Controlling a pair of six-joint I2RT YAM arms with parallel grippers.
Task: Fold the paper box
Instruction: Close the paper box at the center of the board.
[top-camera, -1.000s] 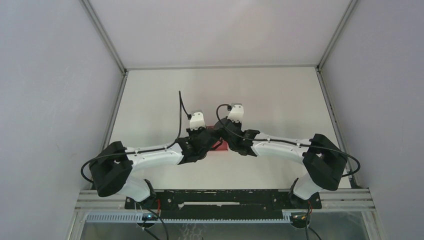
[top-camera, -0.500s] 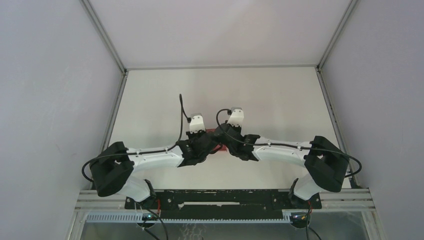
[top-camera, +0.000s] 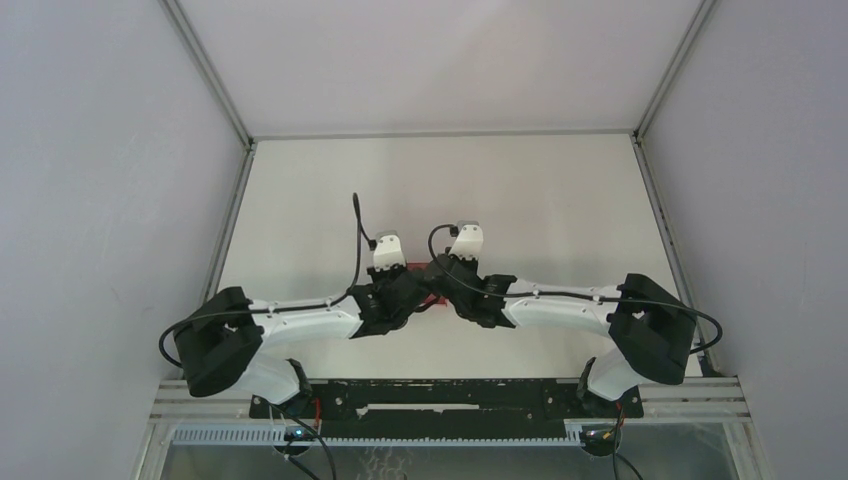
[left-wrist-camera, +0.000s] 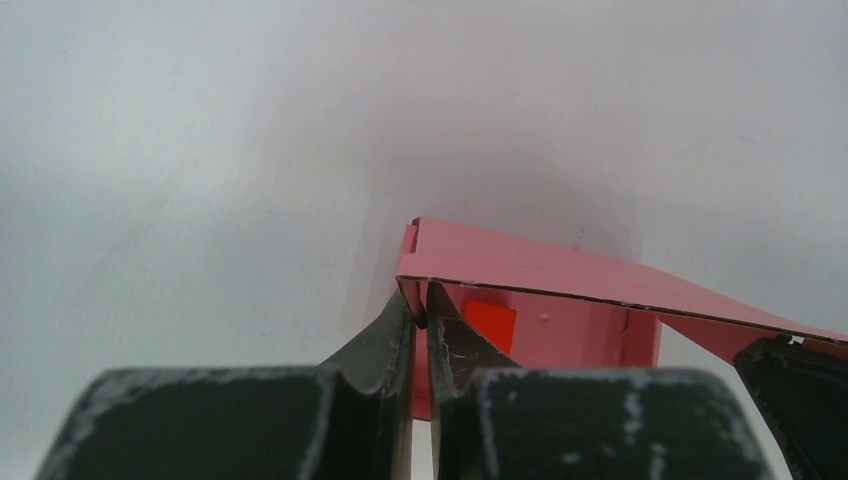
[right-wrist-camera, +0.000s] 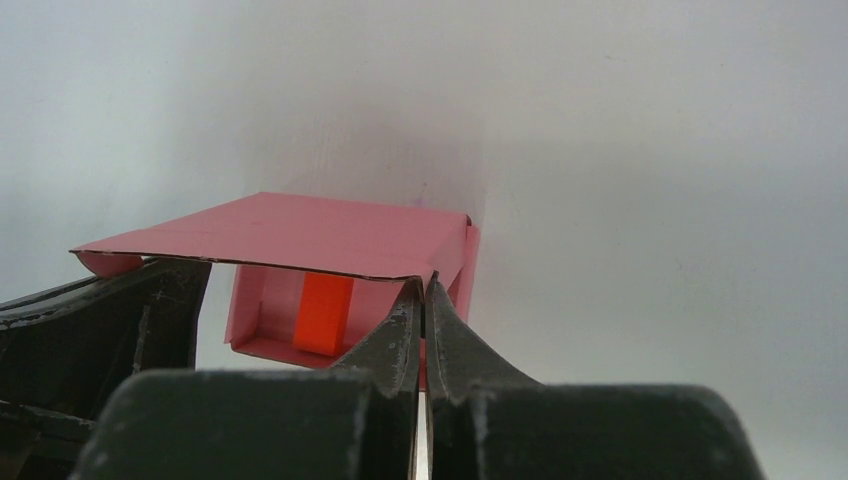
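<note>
The pink paper box (left-wrist-camera: 560, 268) stands on the table between my two grippers, its lid panel (right-wrist-camera: 290, 232) lying flat over an open tray. A small red block (left-wrist-camera: 490, 325) stands inside the tray, seen too in the right wrist view as the red block (right-wrist-camera: 325, 312). My left gripper (left-wrist-camera: 422, 312) is shut on the box's left front corner flap. At the opposite front corner my right gripper (right-wrist-camera: 428, 288) is shut on the lid's edge. From above, only a sliver of the paper box (top-camera: 432, 298) shows between the wrists.
White tabletop (top-camera: 450, 190) stretches behind the arms, bounded by grey walls and metal rails (top-camera: 240, 210). The two arms converge at the table's middle, wrists almost touching. The right gripper's dark body (left-wrist-camera: 795, 400) fills the lower right of the left wrist view.
Both wrists have drawn a little nearer to the bases, carrying the lid along. The grips have not changed.
</note>
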